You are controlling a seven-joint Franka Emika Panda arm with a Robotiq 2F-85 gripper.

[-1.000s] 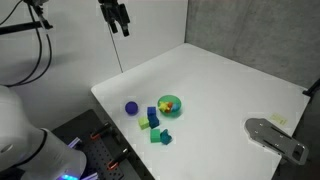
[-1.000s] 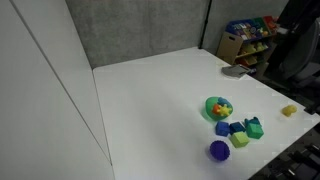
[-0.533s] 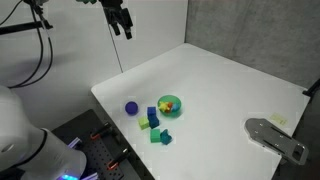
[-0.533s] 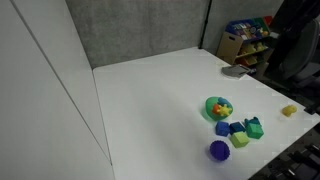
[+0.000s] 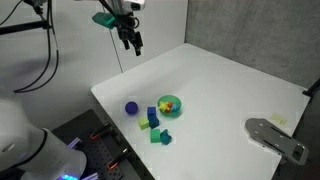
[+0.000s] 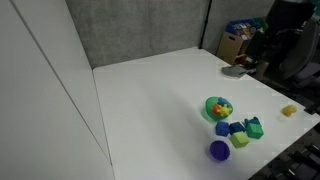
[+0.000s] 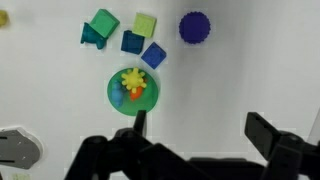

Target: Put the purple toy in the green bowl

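Overhead, the gripper hung high above the table, well apart from everything on it. In the wrist view its jaws stood wide with nothing between them. The toys sat bunched near one table edge, which left most of the white top bare. The purple toy lay on the table at the outer end of that bunch, apart from the bowl, with a blue block roughly between them. The bowl, bright green, held a yellow, an orange and a blue toy. A grey flat piece lay near another edge, well apart from the bunch. Grey panels backed the table, and a shelf of coloured things stood beyond it in an exterior view. The other blocks were large enough to make out clearly, and the wrist view cut off the gripper's base.
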